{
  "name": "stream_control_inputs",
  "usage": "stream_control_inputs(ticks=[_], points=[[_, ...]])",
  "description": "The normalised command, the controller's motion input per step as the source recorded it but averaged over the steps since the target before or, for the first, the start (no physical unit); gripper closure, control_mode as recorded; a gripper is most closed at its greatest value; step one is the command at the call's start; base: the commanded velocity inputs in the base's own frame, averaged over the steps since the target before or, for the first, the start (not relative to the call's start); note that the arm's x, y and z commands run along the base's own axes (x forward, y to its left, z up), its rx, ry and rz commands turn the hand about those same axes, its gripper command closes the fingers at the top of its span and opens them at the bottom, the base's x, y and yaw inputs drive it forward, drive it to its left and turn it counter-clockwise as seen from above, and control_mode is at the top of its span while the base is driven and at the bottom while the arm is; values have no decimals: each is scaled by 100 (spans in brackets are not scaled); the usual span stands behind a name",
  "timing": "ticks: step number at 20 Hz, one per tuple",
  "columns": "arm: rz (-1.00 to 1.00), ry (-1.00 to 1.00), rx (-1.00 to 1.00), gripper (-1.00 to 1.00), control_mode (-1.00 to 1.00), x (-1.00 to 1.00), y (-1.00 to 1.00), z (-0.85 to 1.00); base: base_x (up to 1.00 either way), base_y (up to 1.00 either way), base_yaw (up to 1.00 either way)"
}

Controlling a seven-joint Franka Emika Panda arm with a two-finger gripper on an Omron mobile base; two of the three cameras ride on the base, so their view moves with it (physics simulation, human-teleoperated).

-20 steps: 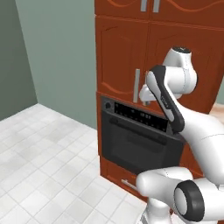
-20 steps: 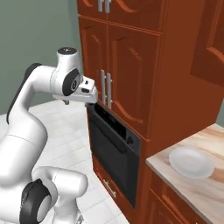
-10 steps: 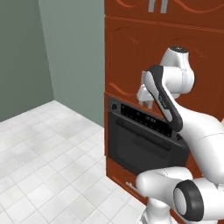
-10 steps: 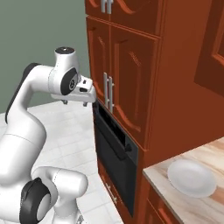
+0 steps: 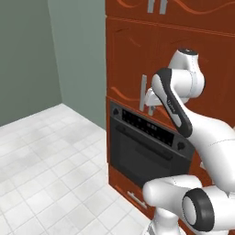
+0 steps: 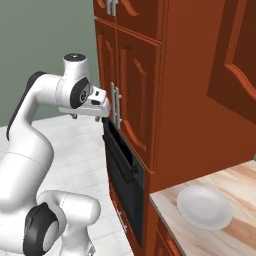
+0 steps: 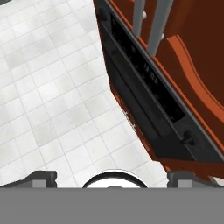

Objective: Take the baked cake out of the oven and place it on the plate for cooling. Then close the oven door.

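Observation:
The black oven (image 5: 148, 125) sits in red-brown cabinets, and its oven door (image 5: 137, 160) stands shut, so the baked cake is hidden. In the hand view I look down the oven's control strip (image 7: 144, 72) and along the oven door (image 7: 162, 141) with its bar handle. My gripper (image 5: 149, 99) hovers open and empty just above the oven's top edge, close to the silver cabinet handles; its fingertips (image 7: 40, 176) stand far apart. From the right, the gripper (image 6: 102, 113) is above the oven (image 6: 125, 172). The white plate (image 6: 204, 206) lies empty on the wooden counter (image 6: 235, 180).
Tall red-brown cabinet doors with silver handles (image 6: 116, 104) rise right above the oven, close in front of my hand. White tiled floor (image 5: 50, 174) spreads to the left of the oven, with a grey-green wall (image 5: 27, 55) behind it.
The whole picture has shifted in both base views, so the base has driven; the oven and plate now sit closer. My arm keeps its pose and the gripper stays open.

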Motion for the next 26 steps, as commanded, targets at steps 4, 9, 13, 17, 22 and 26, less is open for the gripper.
stream_control_inputs(ticks=[4, 9, 13, 17, 22, 26], points=[[0, 0, 0, -100, 100, 0, 0, 0, -17, -39, 17], [0, 0, 0, -100, 100, 0, 0, 0, -30, -39, 17], [0, 0, 0, -100, 100, 0, 0, 0, -4, -50, 13], [0, 0, 0, -100, 100, 0, 0, 0, 4, -46, 10], [0, 0, 0, -100, 100, 0, 0, 0, 8, -40, 10], [0, 0, 0, -100, 100, 0, 0, 0, 0, -47, 8]])
